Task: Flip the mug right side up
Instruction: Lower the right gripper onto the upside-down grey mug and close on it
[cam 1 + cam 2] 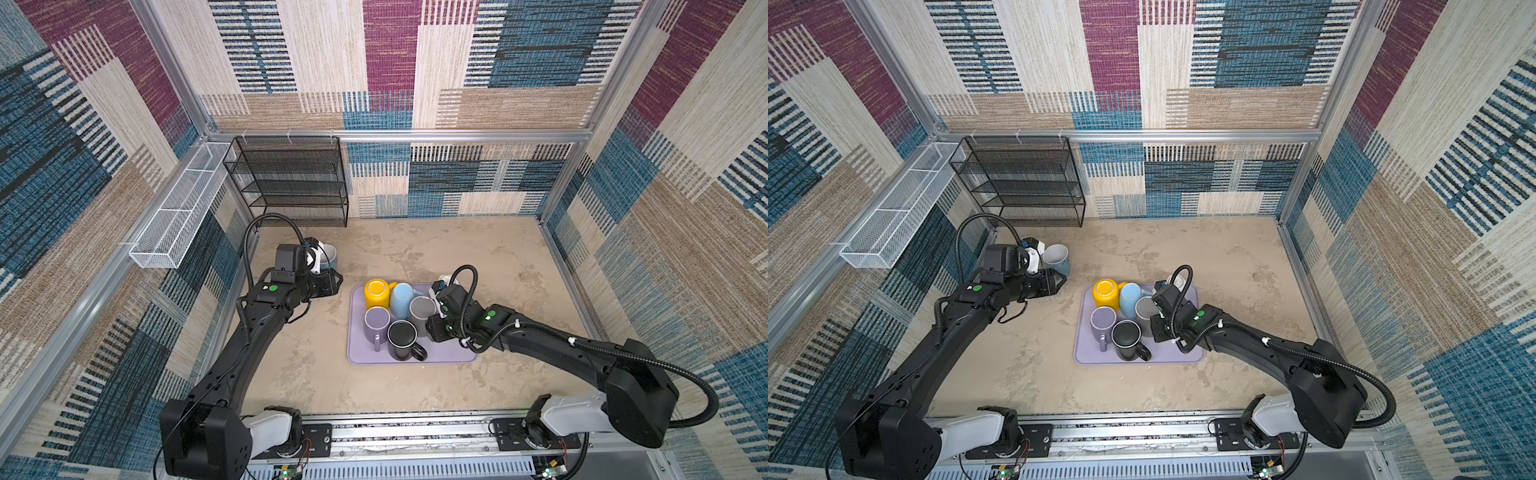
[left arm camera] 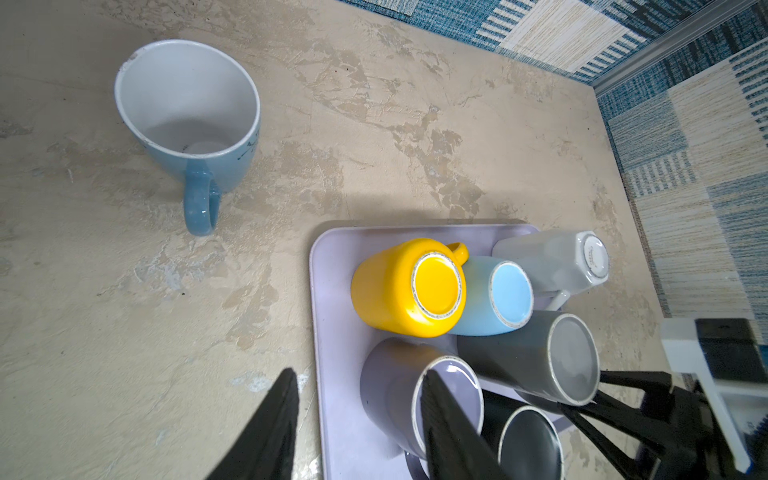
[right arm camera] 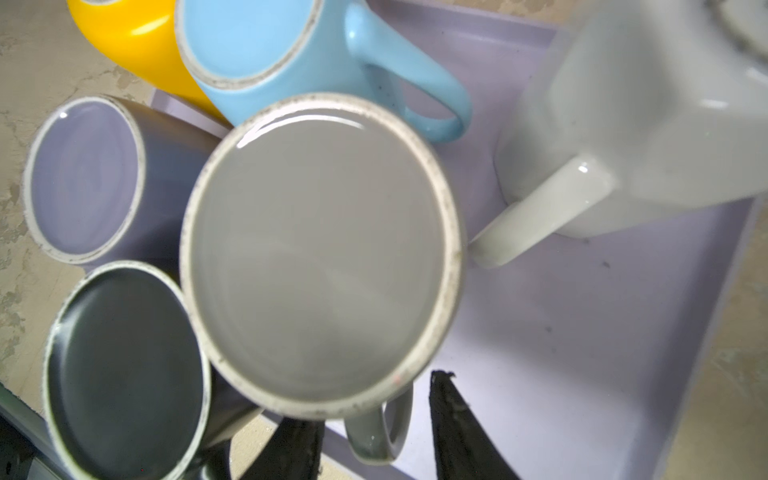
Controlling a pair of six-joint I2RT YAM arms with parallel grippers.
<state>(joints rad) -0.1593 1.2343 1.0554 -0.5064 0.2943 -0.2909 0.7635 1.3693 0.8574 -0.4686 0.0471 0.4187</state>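
Grey mug (image 1: 420,309) inverted on lilac tray (image 1: 451,353) (R arm (image 1: 536,334) beside it); blue mug (image 1: 330,254) upright, off-tray.

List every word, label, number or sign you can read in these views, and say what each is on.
No text can be read in any view.
Printed stamp on the upturned base of the white mug: too small to read.
Dark marks on the outer wall of the upright blue mug, near its rim: too blurred to tell whether they are lettering.
Green sticker on the left arm: no writing shows.

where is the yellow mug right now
In both top views the yellow mug stands upside down at the far left corner of the purple tray, beside the light blue mug.
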